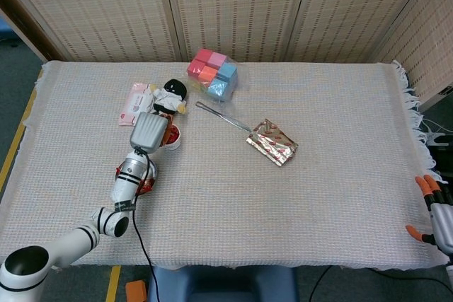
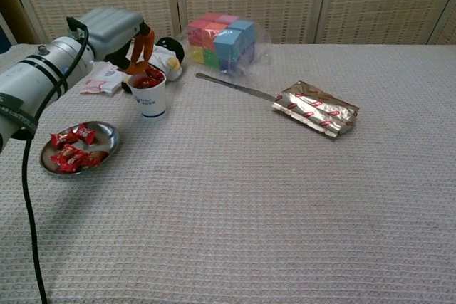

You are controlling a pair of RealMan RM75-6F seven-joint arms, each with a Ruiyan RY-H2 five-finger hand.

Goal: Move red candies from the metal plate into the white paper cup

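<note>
Hovering just above the white paper cup [image 2: 150, 95], the left hand [image 2: 120, 28] is seen with fingertips [image 2: 142, 53] pointed down into its mouth; whether a candy is pinched cannot be told. A drop is judged in hand; red candies [image 2: 71, 153] lie on the metal plate [image 2: 107, 149] near the cup, so a return there is called for; the right hand [image 1: 437, 211], far from the cup, rests with fingers spread, holding nothing.

- The left hand [image 1: 150, 131] covers most of the paper cup [image 1: 170, 139] in the head view; only a sliver of rim and red shows to its right.
- In the chest view the fingertips [image 2: 140, 64] hang over the cup's mouth; whether they hold a candy cannot be told.
- The left forearm hides most of the metal plate [image 1: 145, 183] in the head view.
- The right hand [image 1: 437, 216] is cut off by the right edge of the head view and is missing from the chest view; its grip cannot be told.
- The plush toy [image 2: 166, 53] sits partly behind the left hand in the chest view.
- Print on the far-left packet [image 1: 135, 103] is too small to read.
</note>
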